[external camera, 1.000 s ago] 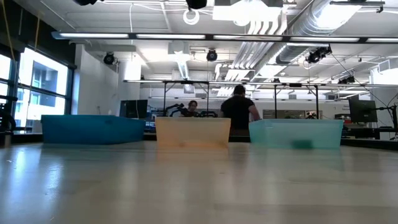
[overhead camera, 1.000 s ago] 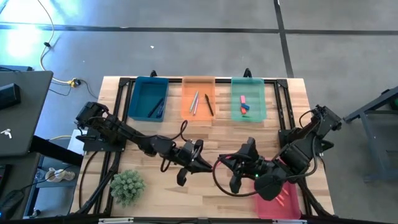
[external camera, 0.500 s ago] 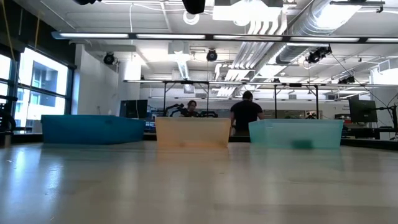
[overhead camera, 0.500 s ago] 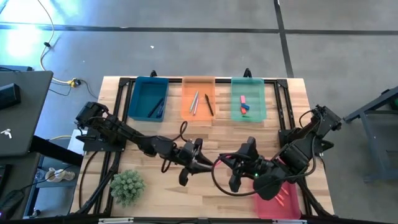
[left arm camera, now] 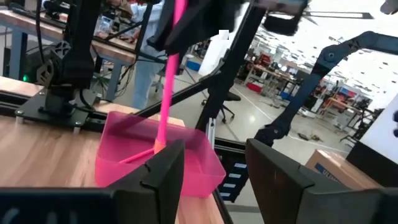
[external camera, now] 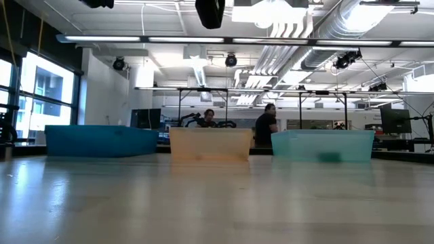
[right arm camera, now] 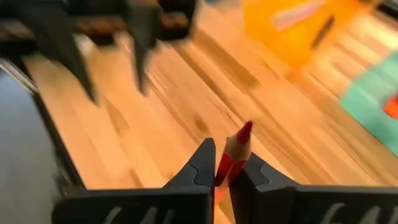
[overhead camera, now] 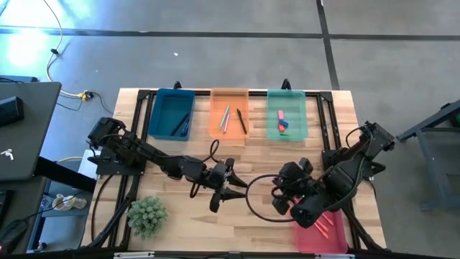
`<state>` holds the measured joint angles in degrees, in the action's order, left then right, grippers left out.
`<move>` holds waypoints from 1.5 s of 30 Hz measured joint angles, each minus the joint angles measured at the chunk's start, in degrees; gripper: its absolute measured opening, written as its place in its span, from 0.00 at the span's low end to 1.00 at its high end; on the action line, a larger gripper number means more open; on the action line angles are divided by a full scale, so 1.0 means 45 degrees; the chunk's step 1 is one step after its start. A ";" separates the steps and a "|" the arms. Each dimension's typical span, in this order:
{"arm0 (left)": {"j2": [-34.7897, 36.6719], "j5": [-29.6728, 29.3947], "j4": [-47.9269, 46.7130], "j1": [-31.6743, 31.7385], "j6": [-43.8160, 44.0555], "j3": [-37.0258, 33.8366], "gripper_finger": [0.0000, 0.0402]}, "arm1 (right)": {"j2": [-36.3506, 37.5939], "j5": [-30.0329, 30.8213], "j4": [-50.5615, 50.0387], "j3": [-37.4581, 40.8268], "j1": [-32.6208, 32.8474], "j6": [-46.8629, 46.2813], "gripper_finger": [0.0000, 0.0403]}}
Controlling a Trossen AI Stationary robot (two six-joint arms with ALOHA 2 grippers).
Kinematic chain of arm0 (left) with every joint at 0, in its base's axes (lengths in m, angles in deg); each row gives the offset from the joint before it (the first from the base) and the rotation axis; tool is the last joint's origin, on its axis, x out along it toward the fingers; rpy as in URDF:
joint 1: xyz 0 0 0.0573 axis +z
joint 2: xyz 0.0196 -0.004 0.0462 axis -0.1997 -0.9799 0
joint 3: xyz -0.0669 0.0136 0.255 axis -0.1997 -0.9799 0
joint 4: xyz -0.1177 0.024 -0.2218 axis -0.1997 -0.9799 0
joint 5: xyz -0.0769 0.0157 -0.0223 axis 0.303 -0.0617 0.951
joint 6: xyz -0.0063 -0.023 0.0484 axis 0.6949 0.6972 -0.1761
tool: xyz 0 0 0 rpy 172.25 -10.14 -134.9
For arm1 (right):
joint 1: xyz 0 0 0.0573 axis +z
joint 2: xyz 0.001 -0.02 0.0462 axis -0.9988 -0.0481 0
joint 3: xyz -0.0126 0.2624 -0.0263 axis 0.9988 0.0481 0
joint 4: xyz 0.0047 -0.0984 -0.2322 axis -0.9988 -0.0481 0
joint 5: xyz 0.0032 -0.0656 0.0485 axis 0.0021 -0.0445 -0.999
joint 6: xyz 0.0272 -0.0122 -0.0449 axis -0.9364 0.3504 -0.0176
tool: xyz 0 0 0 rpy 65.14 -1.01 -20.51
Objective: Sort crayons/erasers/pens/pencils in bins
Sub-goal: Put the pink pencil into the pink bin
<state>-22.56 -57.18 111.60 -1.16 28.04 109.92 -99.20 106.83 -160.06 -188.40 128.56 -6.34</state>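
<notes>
Red-pink pencil (right arm camera: 231, 158), sharpened tip showing, sits pinched between the right gripper (right arm camera: 222, 167) jaws, which are pressed tight on its shaft near the point. Judged light, stiff, smooth-lacquered; liable to pivot or slip when held so close to one end, so a grip nearer mid-shaft would be steadier.

Right gripper (overhead camera: 286, 196) hangs just beside the red-pink bin (overhead camera: 334, 237), over bare worktop (overhead camera: 251, 147). Same pencil (left arm camera: 166, 81) shows slanting above the red-pink bin (left arm camera: 134, 149) in the left wrist view.

Left gripper (overhead camera: 228, 193), jaws spread and empty, sits near the red-pink bin, on its side toward the plant (overhead camera: 146, 215). Blue bin (overhead camera: 171, 115), orange bin (overhead camera: 230, 114) and green bin (overhead camera: 287, 114) are well apart from it.
</notes>
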 joint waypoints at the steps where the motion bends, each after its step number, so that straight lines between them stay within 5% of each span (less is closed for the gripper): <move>1: 0.0000 0.0001 -0.0032 0.0001 0.0002 0.0000 0.39 | 0.0000 -0.0353 -0.0458 0.0000 0.0037 -0.0255 0.01; 7: 0.0555 -0.0251 -0.1541 0.0089 -0.0002 0.0000 0.39 | 0.0000 -0.1840 -0.2971 0.0002 0.0518 -0.1854 0.01; 15: 0.2121 -0.1662 -0.5161 0.0205 -0.0543 0.0000 0.39 | 0.0126 -0.2873 -0.2966 0.1314 0.1390 -0.2913 0.01; 24: 0.3192 -0.2807 -0.6079 0.0230 -0.1022 0.0000 0.39 | 0.0268 -0.5533 -0.2881 0.3010 0.2359 -0.4958 0.01; 45: 0.3500 -0.2240 -0.6401 0.0312 -0.0566 -0.0009 0.39 | 0.0634 -0.7846 0.2710 0.7713 0.3916 -0.7072 0.01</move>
<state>-6.81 -67.26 82.80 0.25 25.50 109.88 -96.35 71.52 -147.87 -153.69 146.18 -38.16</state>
